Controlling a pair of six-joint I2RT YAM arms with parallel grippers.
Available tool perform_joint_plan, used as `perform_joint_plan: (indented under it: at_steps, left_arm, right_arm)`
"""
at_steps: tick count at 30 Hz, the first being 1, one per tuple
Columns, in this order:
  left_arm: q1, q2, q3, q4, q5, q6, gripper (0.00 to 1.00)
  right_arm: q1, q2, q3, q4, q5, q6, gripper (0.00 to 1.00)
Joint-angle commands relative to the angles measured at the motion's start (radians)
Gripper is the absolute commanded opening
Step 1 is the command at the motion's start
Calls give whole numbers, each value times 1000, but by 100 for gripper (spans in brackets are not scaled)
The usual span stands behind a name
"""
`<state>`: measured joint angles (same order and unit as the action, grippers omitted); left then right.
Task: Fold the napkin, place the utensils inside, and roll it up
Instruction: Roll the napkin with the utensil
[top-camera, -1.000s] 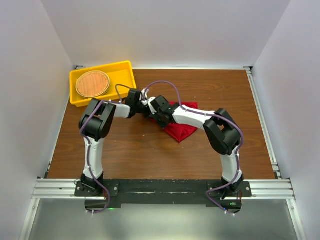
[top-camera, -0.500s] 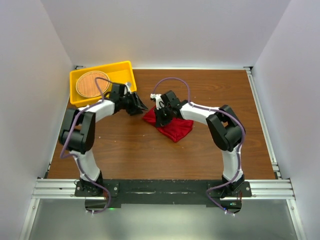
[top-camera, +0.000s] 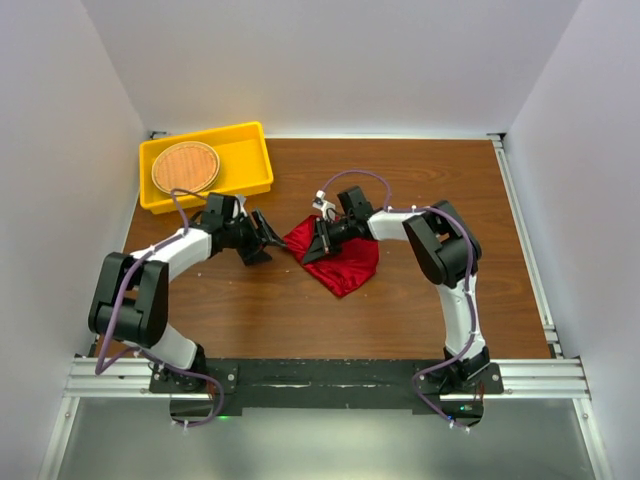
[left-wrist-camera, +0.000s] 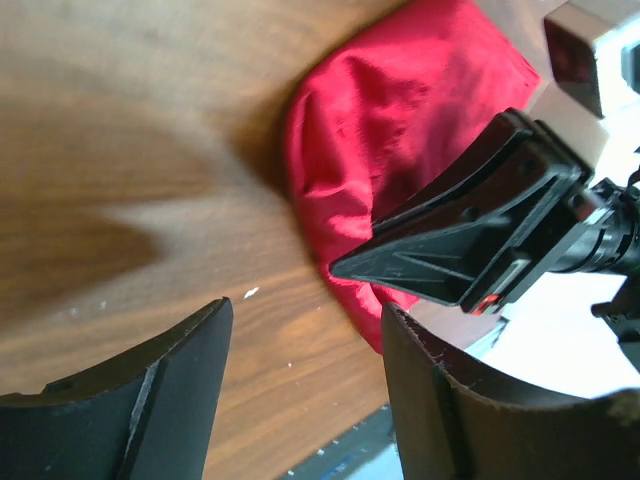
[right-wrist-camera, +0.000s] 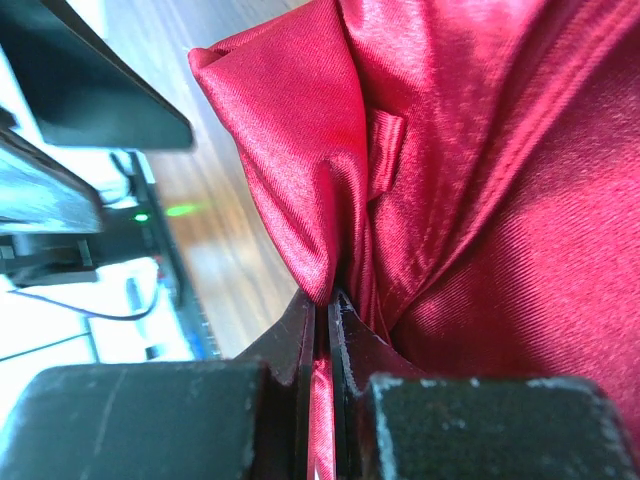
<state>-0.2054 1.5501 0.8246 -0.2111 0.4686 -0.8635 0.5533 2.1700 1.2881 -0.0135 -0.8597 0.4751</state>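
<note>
Right wrist view is showing right fingers (right-wrist-camera: 285, 350) pinching a thin napkin (right-wrist-camera: 470, 200) fold, left fingers (left-wrist-camera: 170, 390) standing spread nearby, so tugging is risking slippage.

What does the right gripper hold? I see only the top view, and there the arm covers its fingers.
Observer: The right wrist view shows the right gripper shut on a fold of the napkin. The red cloth is pinched between its fingers.
Operator: Thank you. And the left gripper, does it hold anything?
Observer: No. In the left wrist view the left gripper is open and grips nothing. Mostly bare table shows between its fingers, with the napkin's edge just ahead.
</note>
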Motion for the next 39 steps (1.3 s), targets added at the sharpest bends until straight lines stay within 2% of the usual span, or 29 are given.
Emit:
perform_joint_plan:
  at_steps: [1,4,6,13,17,20,26,28,29,30,33,37,39]
  left_arm:
    - [-14,14,4,64,41,-114,69]
    - [-40,85,70,15,21,-126,76]
    - [-55,125,111,-16,-24,-144,77]
    - [-97,220,224,-158,-174,-226,69]
    - [-115,303,309,-215,-238,-224,64]
    - [-130,358,358,-246,-275,-216,58]
    - [-150,426,393,-295,-312,-193,31]
    - [-153,432,381,-304,-315,-180,16]
    - [-155,426,375,-307,-323,-180,3]
    - [-158,420,369,-309,-327,-174,0]
    - [-173,397,363,-329,-343,-160,0]
    - [-189,346,314,-318,-352,-189,0]
    - [-192,331,294,-310,-360,-210,0]
  right_arm:
    - [7,57,-32,-9,-22,57,0]
    - [7,67,-23,-23,-13,43,0]
    - [7,65,-19,-34,-3,31,0]
    - [7,62,-7,-54,45,4,0]
    - [7,59,2,-63,63,-12,0]
    - [8,51,10,-74,79,-24,0]
    - [11,47,19,-86,91,-47,0]
    - [19,47,27,-101,99,-59,0]
    - [28,42,33,-115,119,-69,0]
    - [34,39,45,-132,129,-79,0]
    - [60,7,60,-204,190,-107,2]
    - [103,-59,89,-305,321,-153,23]
    - [138,-85,125,-361,385,-180,30]
